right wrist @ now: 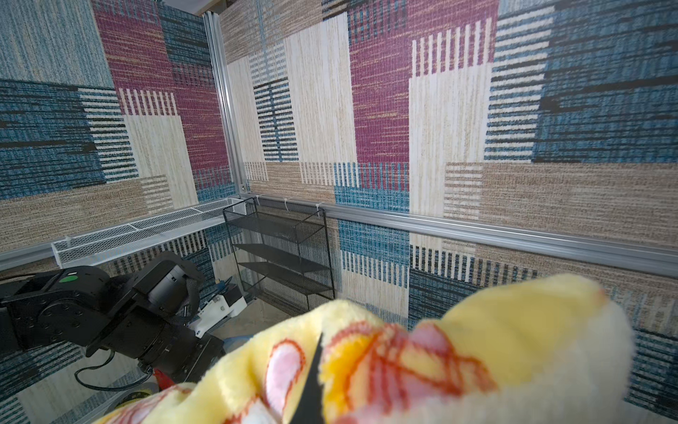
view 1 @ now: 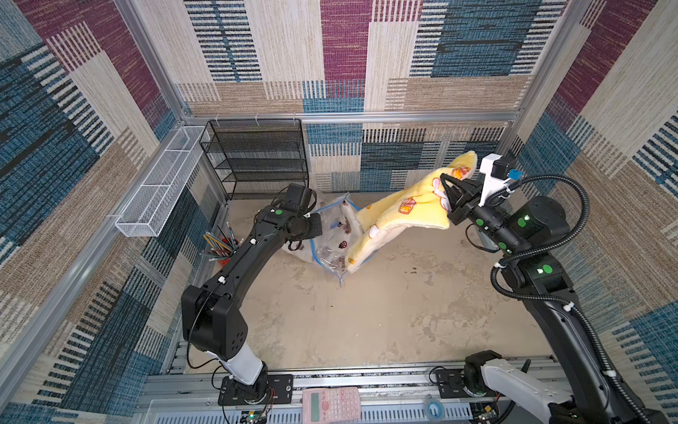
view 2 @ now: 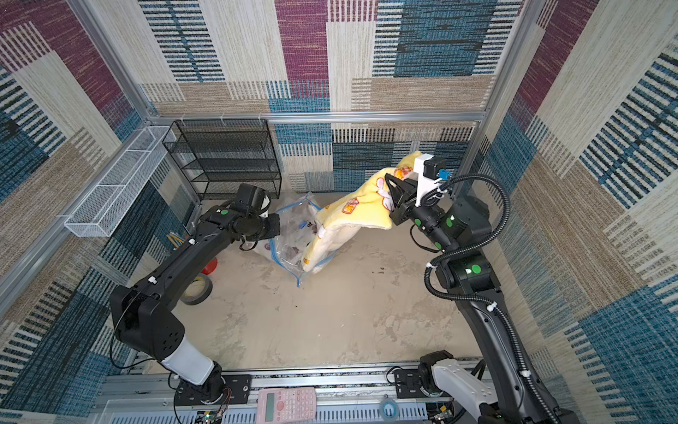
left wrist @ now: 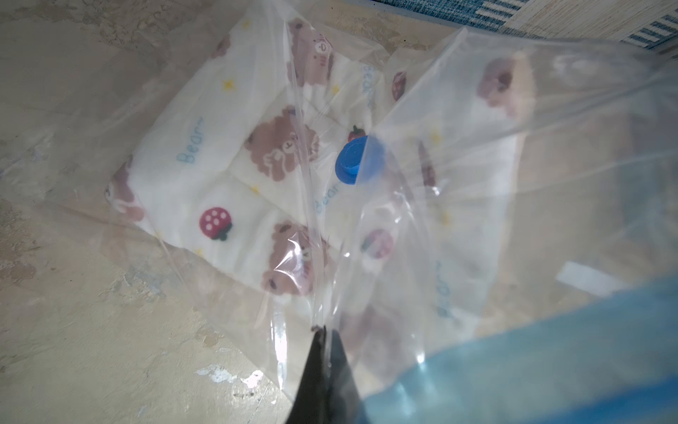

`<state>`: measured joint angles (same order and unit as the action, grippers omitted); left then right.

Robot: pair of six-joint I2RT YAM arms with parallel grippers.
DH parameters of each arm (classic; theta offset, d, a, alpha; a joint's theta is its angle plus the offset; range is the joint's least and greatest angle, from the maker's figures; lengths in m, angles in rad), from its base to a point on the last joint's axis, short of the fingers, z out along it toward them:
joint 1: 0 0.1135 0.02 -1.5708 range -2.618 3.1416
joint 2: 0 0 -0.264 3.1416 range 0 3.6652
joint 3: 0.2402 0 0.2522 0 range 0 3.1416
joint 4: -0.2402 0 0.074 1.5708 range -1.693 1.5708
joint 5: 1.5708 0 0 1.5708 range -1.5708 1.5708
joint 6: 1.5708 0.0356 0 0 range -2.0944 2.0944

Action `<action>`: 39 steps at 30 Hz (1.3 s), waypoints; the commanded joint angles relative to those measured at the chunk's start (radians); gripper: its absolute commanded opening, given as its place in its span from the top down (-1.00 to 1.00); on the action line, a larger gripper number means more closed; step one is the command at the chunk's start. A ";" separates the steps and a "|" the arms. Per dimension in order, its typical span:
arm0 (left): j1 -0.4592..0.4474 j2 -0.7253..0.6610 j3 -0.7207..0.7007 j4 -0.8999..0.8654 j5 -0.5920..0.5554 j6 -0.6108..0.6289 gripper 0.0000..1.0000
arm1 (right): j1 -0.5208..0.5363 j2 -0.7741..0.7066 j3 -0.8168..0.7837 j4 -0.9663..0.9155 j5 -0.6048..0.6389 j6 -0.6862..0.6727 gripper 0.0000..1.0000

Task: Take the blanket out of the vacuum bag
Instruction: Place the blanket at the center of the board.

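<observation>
- Blanket first, in a top view: the yellow blanket [view 1: 400, 216] hangs from the right gripper [view 1: 449, 192]. Its jaws are clamped on the upper corner and held high near the back wall, so the cloth slides up and out instead of dragging. The lower end trails at the mouth of the vacuum bag [view 1: 326, 253] on the table [view 1: 385, 312]. Whether it is fully clear, I cannot tell.
- Seen in a top view, the left arm [view 2: 205, 249] reaches low onto the vacuum bag [view 2: 290, 244], on the side away from the pull. I judge it is anchoring the plastic so it does not rise with the yellow blanket [view 2: 348, 216].
- Left wrist: the left gripper [left wrist: 324, 334] has its jaws together, pinching a fold of clear film. Inside lies a folded bear-print cloth [left wrist: 205, 176], next to the blue valve cap [left wrist: 354, 159]. The zip strip [left wrist: 532, 367] sits close to the lens. With that cloth inside, the emptying looks unfinished.
- Right wrist: one dark fingertip [right wrist: 312, 378] is buried in the yellow pile, which fits a firm grip. The camera looks past the cloth to the wire shelf [right wrist: 282, 257].
</observation>
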<state>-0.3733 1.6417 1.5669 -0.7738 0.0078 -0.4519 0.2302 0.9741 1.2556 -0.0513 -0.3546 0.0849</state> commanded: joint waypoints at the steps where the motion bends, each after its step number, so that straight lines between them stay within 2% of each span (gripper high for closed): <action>1: 0.003 -0.006 -0.001 0.013 0.006 -0.013 1.00 | -0.003 -0.022 0.009 0.055 0.049 -0.025 1.00; 9: 0.002 0.001 -0.001 0.010 -0.003 -0.012 1.00 | -0.003 -0.051 0.054 0.094 0.143 -0.075 1.00; 14: 0.003 0.000 -0.001 0.010 0.003 -0.015 1.00 | -0.003 -0.019 0.076 0.037 0.164 -0.089 1.00; 17: 0.002 -0.001 -0.002 0.012 0.000 -0.015 1.00 | -0.003 0.021 0.048 0.009 0.172 -0.099 1.00; 22: 0.003 0.002 -0.004 0.013 -0.006 -0.013 1.00 | -0.004 0.113 -0.056 0.074 0.204 -0.093 1.00; 27: 0.005 0.003 -0.001 0.012 -0.008 -0.013 1.00 | -0.006 0.271 -0.052 0.154 0.097 -0.045 1.00; 33: 0.004 0.000 -0.004 0.010 -0.011 -0.010 1.00 | -0.018 0.547 0.176 0.125 -0.231 -0.082 1.00; 36: 0.004 -0.001 -0.001 0.007 -0.017 -0.005 1.00 | -0.032 0.579 0.185 0.124 -0.334 -0.146 1.00; 39: 0.005 -0.007 -0.004 0.011 -0.022 -0.006 1.00 | -0.055 0.538 0.065 0.129 -0.322 -0.134 1.00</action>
<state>-0.3714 1.6432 1.5650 -0.7742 0.0036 -0.4519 0.1883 1.5341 1.3731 0.0467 -0.5995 -0.0273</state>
